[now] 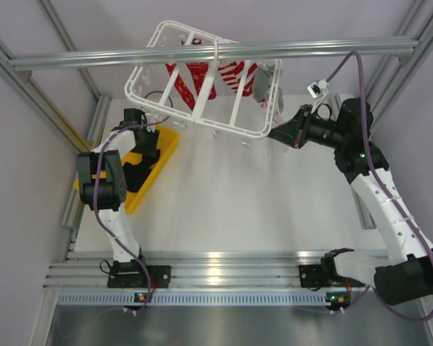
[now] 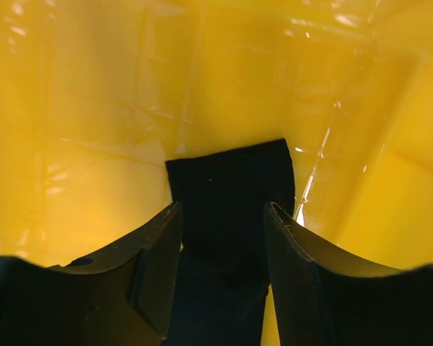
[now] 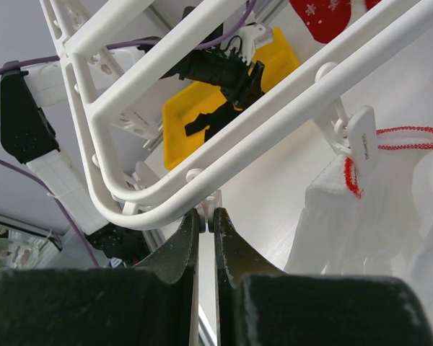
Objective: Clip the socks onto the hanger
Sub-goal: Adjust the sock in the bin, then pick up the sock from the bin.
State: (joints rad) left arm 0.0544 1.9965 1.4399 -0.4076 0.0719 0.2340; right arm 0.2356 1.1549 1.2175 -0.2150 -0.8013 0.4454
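Note:
A black sock (image 2: 231, 187) lies flat in the yellow tray (image 2: 94, 108). My left gripper (image 2: 224, 209) stands open just over it, one finger on each side of the fabric. From above, the left gripper (image 1: 149, 148) is low inside the tray (image 1: 170, 144). The white hanger (image 1: 199, 119) hangs tilted from the overhead bar. My right gripper (image 1: 278, 134) is at its right corner. In the right wrist view that gripper (image 3: 208, 215) is shut on a small white clip (image 3: 213, 200) under the hanger's rail (image 3: 274, 115).
Red-and-white socks (image 1: 202, 76) and a grey-white garment (image 1: 263, 83) hang from the hanger's far side. A white fluffy garment (image 3: 361, 216) is clipped close to the right gripper. An aluminium bar (image 1: 202, 54) crosses overhead, and frame posts stand at both sides.

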